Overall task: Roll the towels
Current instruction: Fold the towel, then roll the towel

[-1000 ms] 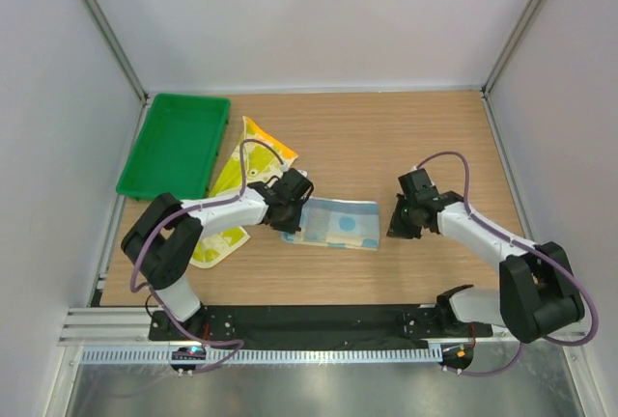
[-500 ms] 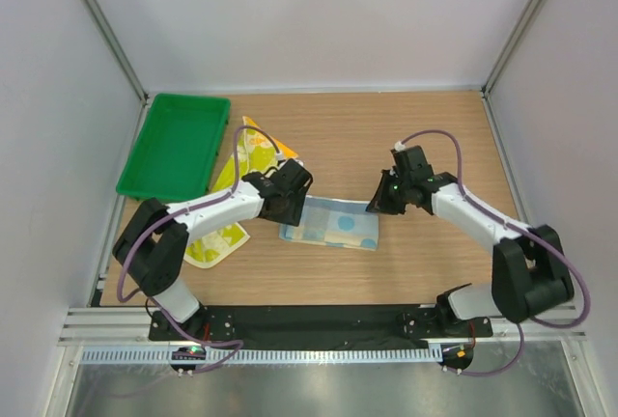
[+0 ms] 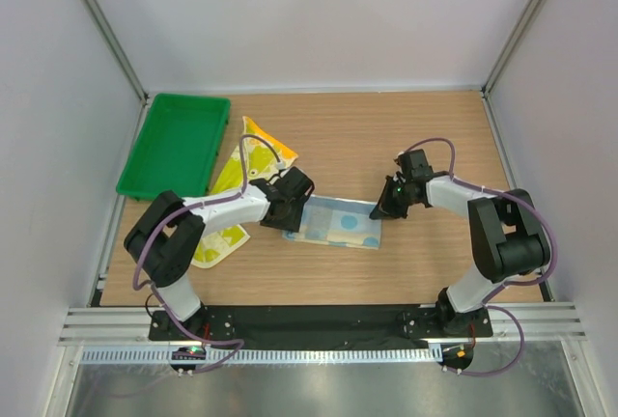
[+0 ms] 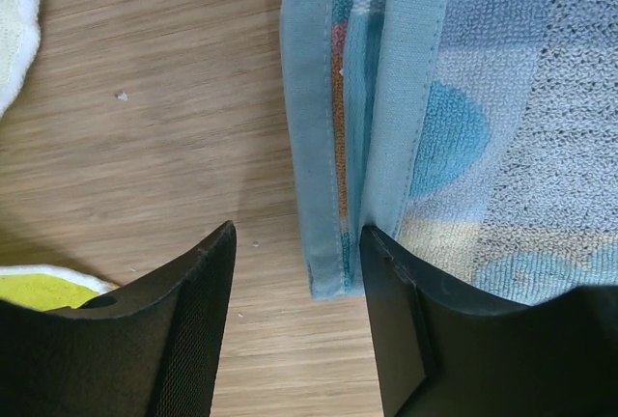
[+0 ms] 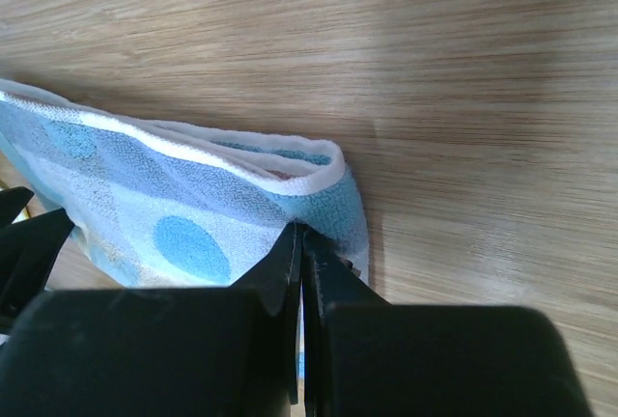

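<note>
The light blue towel (image 3: 338, 225) lies folded flat at mid-table. Its hemmed left edge (image 4: 333, 127) runs between the jaws of my left gripper (image 3: 293, 212), which is open: one finger (image 4: 183, 311) over bare wood, the other (image 4: 406, 311) over the cloth. My right gripper (image 3: 380, 210) is shut, its tip (image 5: 301, 234) pressing on the towel's rolled right end (image 5: 193, 195), with no cloth seen between the jaws. The yellow-green towel (image 3: 230, 174) lies crumpled left of the blue one, partly under the left arm; a corner (image 4: 39, 290) shows in the left wrist view.
A green plastic tray (image 3: 175, 146) sits at the back left, close to the yellow-green towel. Grey walls enclose the wooden table (image 3: 386, 137) on three sides. The black base rail (image 3: 309, 319) runs along the near edge.
My left gripper has opened and let go of the blue towel's left edge, which now lies flat. My right gripper, still shut, has swung left onto the towel's right end.
</note>
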Controlling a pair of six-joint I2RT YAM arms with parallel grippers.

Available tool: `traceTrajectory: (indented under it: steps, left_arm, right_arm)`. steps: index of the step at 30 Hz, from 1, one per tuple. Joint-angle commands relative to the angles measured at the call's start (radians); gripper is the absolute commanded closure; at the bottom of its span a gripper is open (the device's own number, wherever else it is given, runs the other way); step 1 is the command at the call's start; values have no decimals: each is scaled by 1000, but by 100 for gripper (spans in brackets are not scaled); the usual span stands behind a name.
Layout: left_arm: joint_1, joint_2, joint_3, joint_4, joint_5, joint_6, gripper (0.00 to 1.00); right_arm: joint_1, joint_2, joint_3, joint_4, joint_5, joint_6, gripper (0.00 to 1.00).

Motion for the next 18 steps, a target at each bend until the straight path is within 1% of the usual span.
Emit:
traceTrajectory:
  steps: [1,5,6,7,10,13,14,17,18]
  left_arm:
    - [-3,63,-48,28,-8,-15,44]
    - [-3,84,-66,28,-44,-15,45]
    - [-5,86,-66,30,-44,-16,45]
    - [-3,92,-65,30,-38,-16,45]
    - [-3,98,-51,18,-60,-25,45]
    - [-3,100,-35,7,-60,-24,45]
    - [-3,103,-32,5,-67,-24,46]
    - [-3,106,0,-21,-89,-12,46]
    - [-3,104,9,-45,-101,-7,46]
  right_arm:
    - [-9,-13,-32,-11,13,-29,99]
    - [-17,-51,-32,-68,50,-32,99]
    - [-22,-57,-28,-88,112,-33,99]
    - [-25,-65,-20,-138,146,-33,99]
    - [-29,-99,4,-213,274,-38,98]
    - [-32,-119,29,-255,332,-33,96]
    - [-32,-120,44,-266,395,-32,95]
    - [-32,-135,69,-301,452,-27,94]
    - [-32,-146,73,-307,458,-26,92]
